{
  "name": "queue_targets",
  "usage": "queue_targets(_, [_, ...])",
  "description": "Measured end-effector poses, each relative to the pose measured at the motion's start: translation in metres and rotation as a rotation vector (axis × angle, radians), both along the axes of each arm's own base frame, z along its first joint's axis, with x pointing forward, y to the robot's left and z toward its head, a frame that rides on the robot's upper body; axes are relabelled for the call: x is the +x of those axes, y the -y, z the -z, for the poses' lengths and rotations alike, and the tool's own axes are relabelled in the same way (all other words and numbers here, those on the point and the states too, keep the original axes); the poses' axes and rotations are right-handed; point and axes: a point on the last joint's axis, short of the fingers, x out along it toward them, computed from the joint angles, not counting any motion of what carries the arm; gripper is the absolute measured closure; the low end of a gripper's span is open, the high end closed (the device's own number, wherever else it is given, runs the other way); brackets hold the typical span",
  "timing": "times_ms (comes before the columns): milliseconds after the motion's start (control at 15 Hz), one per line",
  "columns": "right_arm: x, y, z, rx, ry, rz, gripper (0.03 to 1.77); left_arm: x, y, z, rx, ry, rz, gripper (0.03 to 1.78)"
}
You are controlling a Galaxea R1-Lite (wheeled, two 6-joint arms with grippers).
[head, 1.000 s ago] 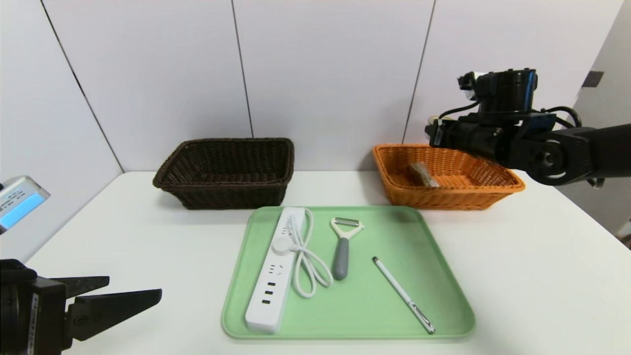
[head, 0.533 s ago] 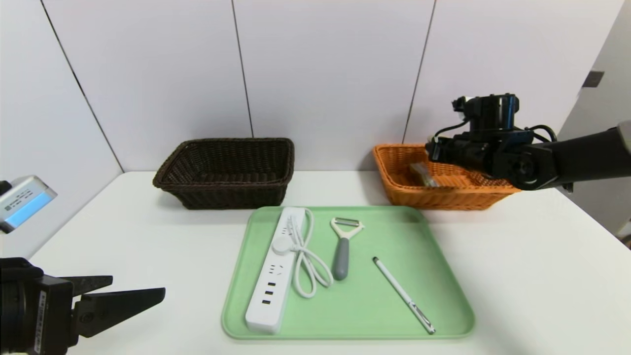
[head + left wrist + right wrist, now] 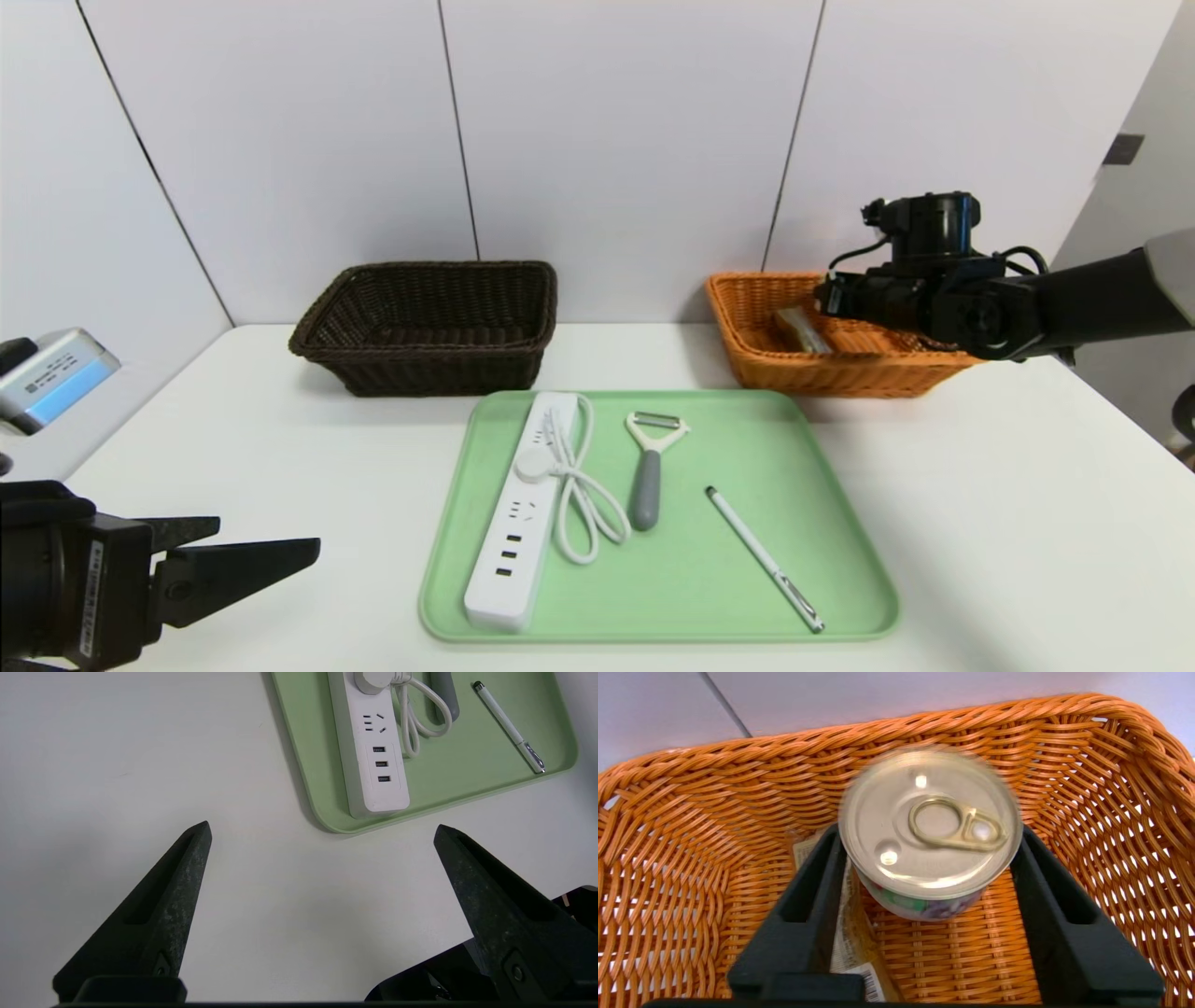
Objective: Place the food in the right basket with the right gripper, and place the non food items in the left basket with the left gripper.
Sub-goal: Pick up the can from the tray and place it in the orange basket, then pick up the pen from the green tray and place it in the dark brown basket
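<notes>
- The right gripper [image 3: 924, 844] was inside the orange wicker basket [image 3: 747, 308] at the table's back right, reaching in over its right rim.
- Between its two black fingers [image 3: 808, 891] sat a small tin can [image 3: 927, 826] with a ring-pull lid facing the wrist camera; the can looked blurred.
- The fingers flanked the can closely on both sides. Whether they were gripping it or had just let go could not be told from the views.
- Beneath the can, a flat wrapped food packet [image 3: 852, 947] with a barcode lay on the basket floor; in the head view it showed as a brownish pack [image 3: 801, 329] near the basket's left half.
- The left gripper [image 3: 322, 830] hovered well above the bare white table [image 3: 233, 448] at the near left corner, its jaws spread wide and holding nothing.
- The green tray [image 3: 840, 579] lay in the middle of the table, in front of both baskets.
- On the tray, a white power strip [image 3: 518, 523] lay along the left side, its coiled cord [image 3: 583, 504] just beside it.
- A peeler with a grey handle [image 3: 647, 476] lay near the tray's centre, blade end toward the baskets.
- A white pen [image 3: 764, 558] lay diagonally to the right of the peeler, apart from it.
- The dark brown wicker basket [image 3: 420, 373] stood at the back left, with nothing visible inside.
</notes>
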Motion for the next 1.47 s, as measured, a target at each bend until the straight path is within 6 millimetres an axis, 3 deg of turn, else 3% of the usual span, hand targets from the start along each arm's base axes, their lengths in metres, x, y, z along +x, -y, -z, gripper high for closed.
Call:
queue_targets(400, [0.000, 0.000, -0.005, -0.002, 0.010, 0.013, 0.33, 0.001, 0.001, -0.001, -0.006, 0.015, 0.000, 0.12])
queue_targets(600, [-0.013, -0.001, -0.030, -0.004, -0.003, 0.003, 0.26, 0.002, 0.001, -0.005, -0.014, 0.035, 0.000, 0.12])
queue_targets(733, [-0.032, -0.005, -0.064, 0.002, -0.039, -0.018, 0.22, 0.004, 0.002, -0.011, -0.022, 0.051, 0.000, 0.12])
queue_targets(1000, [-0.092, -0.022, -0.139, 0.055, -0.194, -0.151, 0.17, 0.005, 0.003, -0.017, -0.031, 0.068, 0.007, 0.12])
queue_targets(1133, [-0.125, -0.028, -0.147, 0.058, -0.365, -0.230, 0.15, 0.005, 0.003, -0.018, -0.032, 0.071, 0.008, 0.12])
queue_targets(1267, [-0.153, -0.035, -0.141, 0.022, -0.551, -0.320, 0.14, 0.003, 0.002, -0.019, -0.034, 0.076, 0.009, 0.12])
queue_targets(1467, [-0.171, -0.056, -0.139, 0.005, -0.627, -0.393, 0.12, -0.001, 0.000, -0.018, -0.037, 0.080, 0.009, 0.12])
